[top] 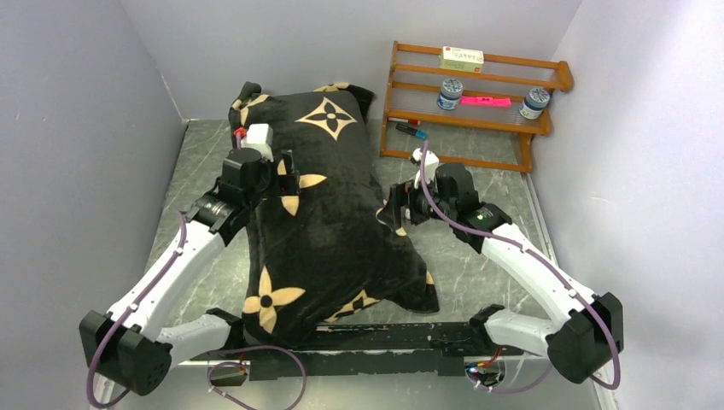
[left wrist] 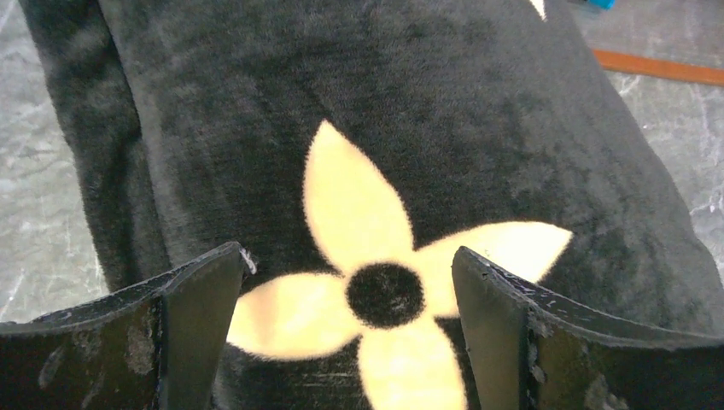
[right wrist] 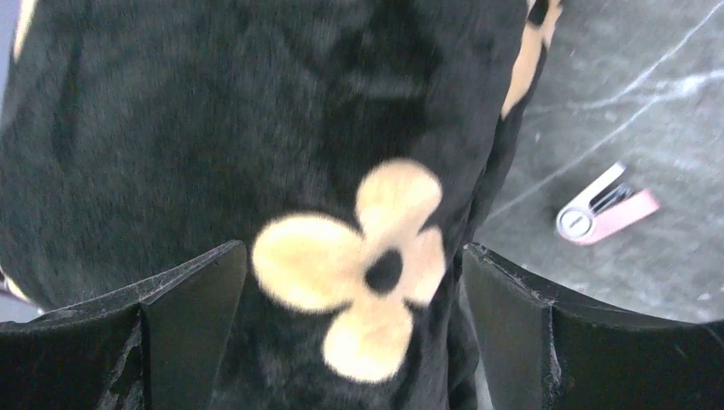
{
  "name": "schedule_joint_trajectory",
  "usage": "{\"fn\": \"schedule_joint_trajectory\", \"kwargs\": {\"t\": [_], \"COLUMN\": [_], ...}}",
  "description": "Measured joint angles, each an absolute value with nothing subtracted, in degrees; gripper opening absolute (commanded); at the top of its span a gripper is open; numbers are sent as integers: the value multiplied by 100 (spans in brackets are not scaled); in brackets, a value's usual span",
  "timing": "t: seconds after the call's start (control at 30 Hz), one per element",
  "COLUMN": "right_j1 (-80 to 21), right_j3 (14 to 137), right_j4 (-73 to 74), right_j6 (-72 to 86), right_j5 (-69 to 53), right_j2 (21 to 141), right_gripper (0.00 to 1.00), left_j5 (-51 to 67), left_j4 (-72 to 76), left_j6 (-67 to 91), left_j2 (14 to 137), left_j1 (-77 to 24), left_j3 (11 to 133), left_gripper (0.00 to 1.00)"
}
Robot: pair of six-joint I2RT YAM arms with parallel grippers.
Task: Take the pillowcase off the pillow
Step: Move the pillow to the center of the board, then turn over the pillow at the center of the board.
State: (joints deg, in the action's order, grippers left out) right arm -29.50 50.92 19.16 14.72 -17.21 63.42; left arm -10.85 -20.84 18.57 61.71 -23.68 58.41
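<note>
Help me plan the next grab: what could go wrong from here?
1. Both the left gripper and right gripper stand open over the plump pillowcase; closing could pinch the hidden pillow too, locking it inside.
2. Dragging the fabric might sweep the small pink object lying on the table beside it.

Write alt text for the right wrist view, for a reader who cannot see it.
The right gripper, open, straddles a black plush pillowcase, with a tan four-petal flower between its jaws. At right, a small pink-and-white object lies on the grey marbled table.
</note>
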Motion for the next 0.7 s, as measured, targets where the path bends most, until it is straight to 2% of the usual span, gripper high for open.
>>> {"fn": "schedule_joint_trajectory", "kwargs": {"t": [0.37, 0.7], "right_j1": [-2211, -2196], "right_j3": [5596, 5787], "right_j4": [1041, 169], "right_j6": [1994, 2873], "right_j5": [-1559, -2051], "right_j2": [7474, 8877], "right_gripper": [100, 100], "left_j5": [-1013, -908], "left_j4": [-2449, -1988], "left_j6": [2226, 2742], "left_j2": [6532, 6514], "left_j1": [-2346, -2047], "left_j3": [5955, 5181], "left_gripper": [97, 97]}}
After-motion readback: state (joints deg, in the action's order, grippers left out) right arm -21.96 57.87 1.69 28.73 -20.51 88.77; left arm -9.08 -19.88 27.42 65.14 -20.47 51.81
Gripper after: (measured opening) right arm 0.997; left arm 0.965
